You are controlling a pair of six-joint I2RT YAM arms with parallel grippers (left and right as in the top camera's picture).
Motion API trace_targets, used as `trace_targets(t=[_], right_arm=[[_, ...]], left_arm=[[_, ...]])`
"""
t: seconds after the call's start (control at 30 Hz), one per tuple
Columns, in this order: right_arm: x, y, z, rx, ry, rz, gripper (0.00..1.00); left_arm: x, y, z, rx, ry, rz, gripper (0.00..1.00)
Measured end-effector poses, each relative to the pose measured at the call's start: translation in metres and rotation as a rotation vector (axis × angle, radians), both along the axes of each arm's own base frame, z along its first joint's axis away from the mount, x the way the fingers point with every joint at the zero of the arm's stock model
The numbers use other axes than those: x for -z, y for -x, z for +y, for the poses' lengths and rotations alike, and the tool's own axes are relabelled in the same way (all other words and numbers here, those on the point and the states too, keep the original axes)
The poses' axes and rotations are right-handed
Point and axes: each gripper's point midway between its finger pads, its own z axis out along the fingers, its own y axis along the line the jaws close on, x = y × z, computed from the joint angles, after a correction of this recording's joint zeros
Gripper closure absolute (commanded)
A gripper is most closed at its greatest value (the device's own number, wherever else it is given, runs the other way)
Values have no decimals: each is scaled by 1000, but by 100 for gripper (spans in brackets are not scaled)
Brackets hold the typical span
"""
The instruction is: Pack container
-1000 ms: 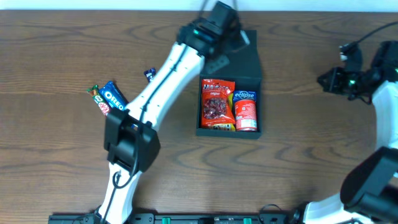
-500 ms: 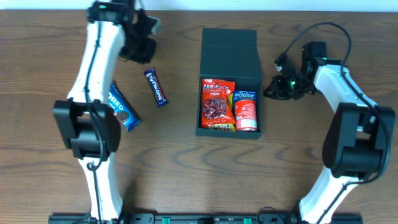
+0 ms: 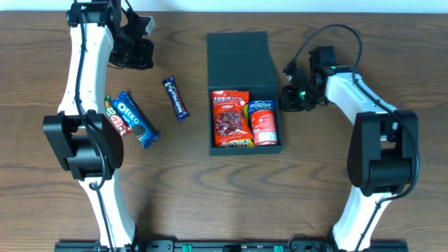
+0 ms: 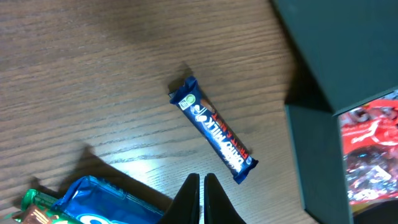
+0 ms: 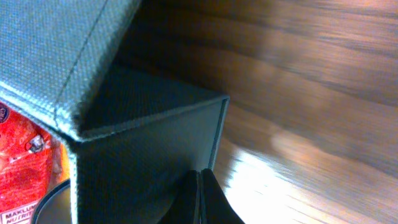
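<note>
The container (image 3: 243, 143) is a dark square box with its flap lid (image 3: 238, 59) lying open at the back. Inside lie a red snack pack (image 3: 231, 117), a red can and a blue Eclipse pack. My right gripper (image 3: 287, 94) is shut and empty, its tips (image 5: 200, 199) against the outside of the container's right wall (image 5: 143, 149). My left gripper (image 3: 136, 52) is shut and empty at the far left, hovering above the table. In the left wrist view its tips (image 4: 202, 199) are just short of a blue chocolate bar (image 4: 214, 130), with the container (image 4: 348, 74) at the right.
The blue chocolate bar (image 3: 176, 98) lies left of the container. A blue Oreo pack (image 3: 134, 119) and a green and red pack (image 3: 113, 115) lie further left; the Oreo pack also shows in the left wrist view (image 4: 93, 202). The wooden table (image 3: 224, 189) runs toward the front.
The left arm swung from over the container's lid to the far left. The right gripper came in to the container's right wall, and the container has shifted left.
</note>
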Motion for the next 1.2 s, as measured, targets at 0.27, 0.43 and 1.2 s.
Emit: trace_targets(t=[0.27, 0.43, 1.2], right_arm=[[1, 4, 17, 8, 8, 23, 98], [3, 4, 16, 43, 23, 40, 99], [-57, -56, -47, 194, 69, -81, 99]], left_arm=[[0, 0, 0, 0, 0, 0, 94], [2, 4, 2, -2, -12, 20, 94], [33, 20, -28, -132, 53, 159, 94]])
